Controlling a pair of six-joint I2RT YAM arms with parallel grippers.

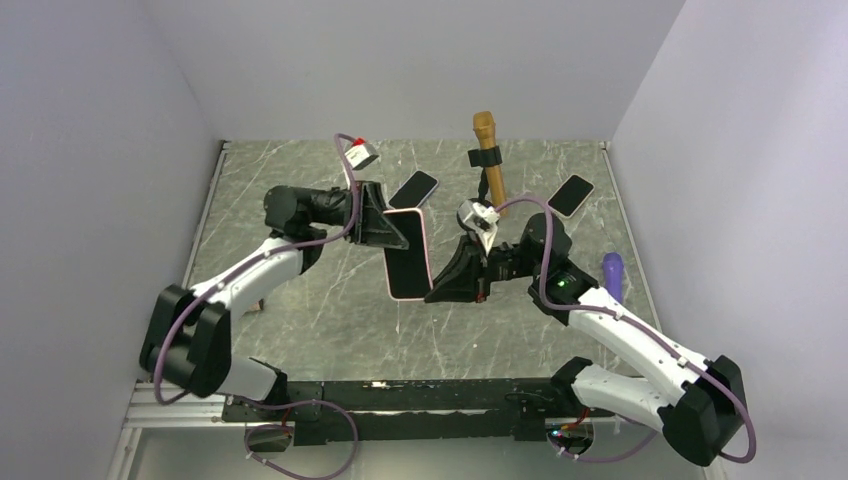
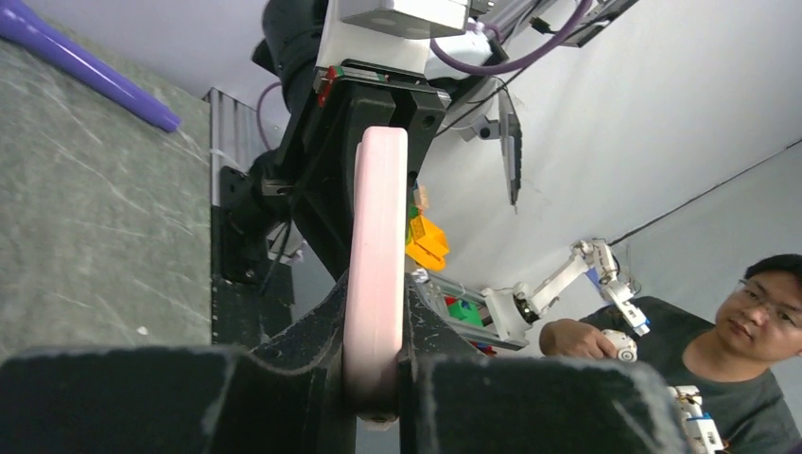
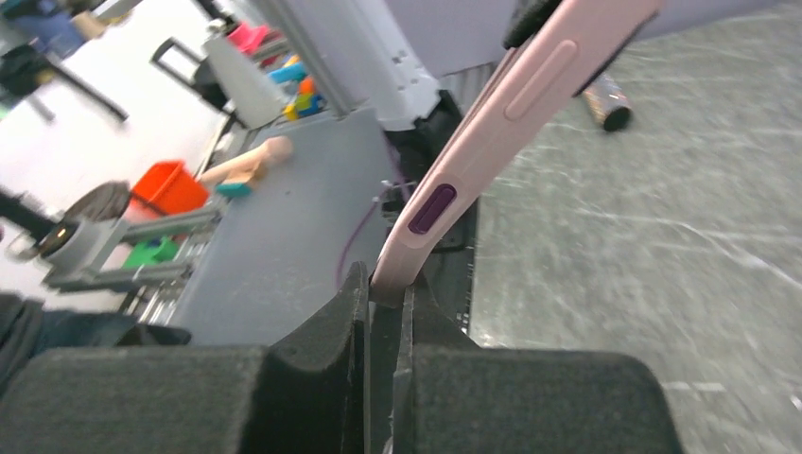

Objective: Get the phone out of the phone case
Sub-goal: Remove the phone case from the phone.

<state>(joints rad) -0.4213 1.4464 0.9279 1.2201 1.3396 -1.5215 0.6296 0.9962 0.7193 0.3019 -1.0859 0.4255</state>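
Observation:
A phone (image 1: 403, 262) with a dark screen sits inside a pink phone case (image 1: 424, 246), held in the air above the middle of the table. My left gripper (image 1: 388, 226) is shut on the case's upper end. In the left wrist view the pink case edge (image 2: 376, 255) runs up between the left gripper's (image 2: 376, 295) fingers. My right gripper (image 1: 441, 284) is shut on the lower corner. The right wrist view has the pink case (image 3: 492, 123), with its side buttons, rising from the tips of the right gripper (image 3: 386, 289), which pinch its corner.
Two other phones (image 1: 414, 188) (image 1: 571, 195) lie on the marble tabletop (image 1: 300, 330) at the back. A tan handle with a black band (image 1: 488, 150) stands behind the arms. A purple object (image 1: 612, 272) lies by the right edge. White walls enclose the table.

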